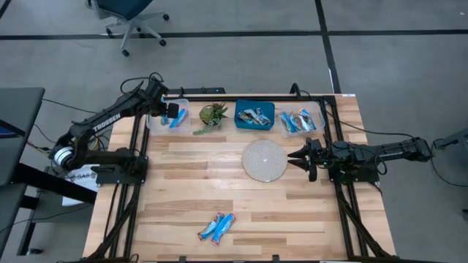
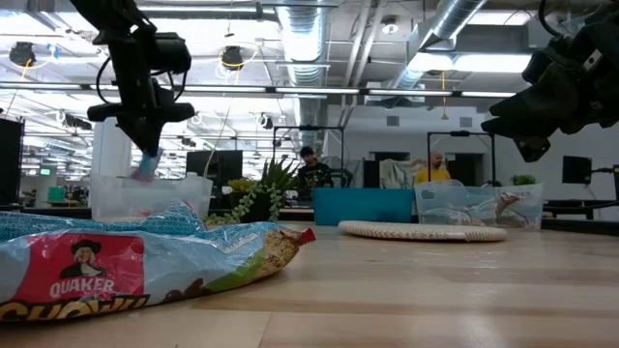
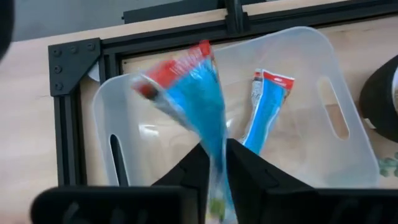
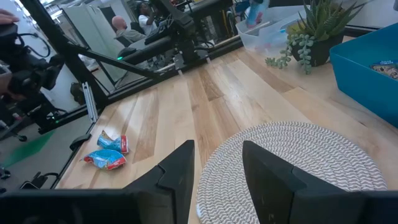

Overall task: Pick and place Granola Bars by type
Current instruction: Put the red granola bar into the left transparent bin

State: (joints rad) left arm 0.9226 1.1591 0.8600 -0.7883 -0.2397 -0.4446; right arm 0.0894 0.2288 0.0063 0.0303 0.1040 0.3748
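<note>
My left gripper (image 1: 173, 114) hovers over the clear bin (image 1: 156, 120) at the table's far left, shut on a bright blue bar with a red end (image 3: 193, 93). Another blue-and-red bar (image 3: 266, 109) lies flat on that bin's floor. My right gripper (image 1: 292, 157) is open, level, beside the round woven disc (image 1: 264, 161), touching nothing. Two more blue bars (image 1: 217, 228) lie on the wood near the table's near edge. The blue bin (image 1: 254, 115) and the far right clear bin (image 1: 301, 120) each hold several bars. My left gripper pinches the bright blue bar's one end (image 3: 214, 158) between its two fingers, coming from above and pointing down. The bar is lifted clear and hangs below the fingers (image 2: 147, 166) over the clear bin, its red end lowest.
A green plant (image 1: 213, 115) stands between the left clear bin and the blue bin. A black frame (image 1: 139, 190) runs along the table's left and right sides. A Quaker bar (image 2: 135, 266) lies close in front of the low camera. People sit in the room behind.
</note>
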